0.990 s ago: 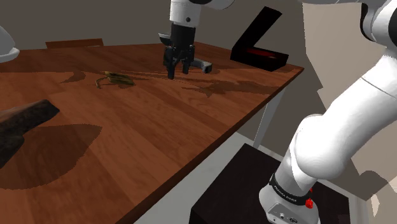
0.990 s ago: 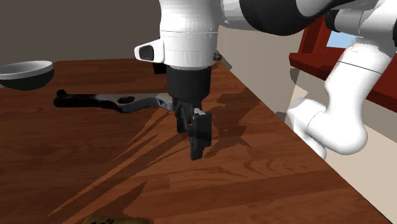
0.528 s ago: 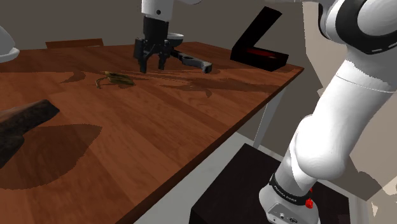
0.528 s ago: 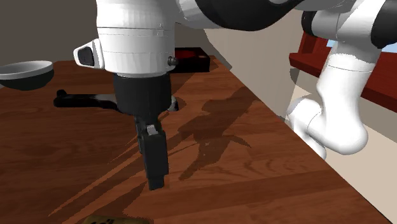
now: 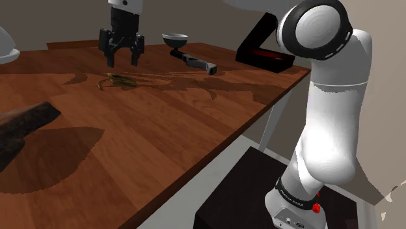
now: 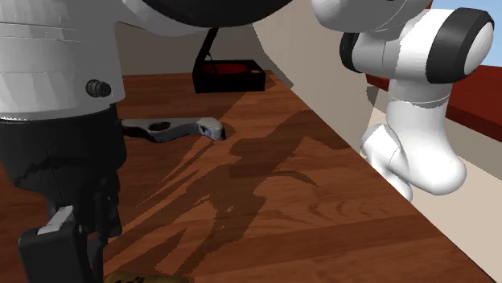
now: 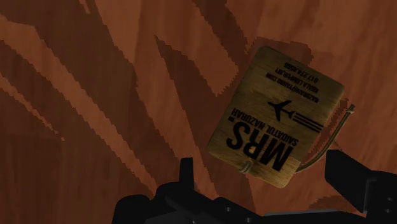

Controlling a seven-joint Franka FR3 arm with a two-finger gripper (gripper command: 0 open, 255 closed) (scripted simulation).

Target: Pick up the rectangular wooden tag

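A brown wooden table [image 5: 162,123] is spread across the shoulder view. Over its far part, at that view's upper left, the gripper [image 5: 121,62] is seen with its jaws parted and empty. Just beneath it, the printed tag [image 7: 277,114] is laid flat on the wood. It is judged light, stiff and thin, so it is best pinched across two opposite edges. The thin cord [image 7: 331,140] is better left alone.

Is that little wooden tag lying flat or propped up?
Lying flat. The rectangular light-brown wooden tag rests on the reddish-brown wooden table, its face with black lettering and a plane symbol turned up.
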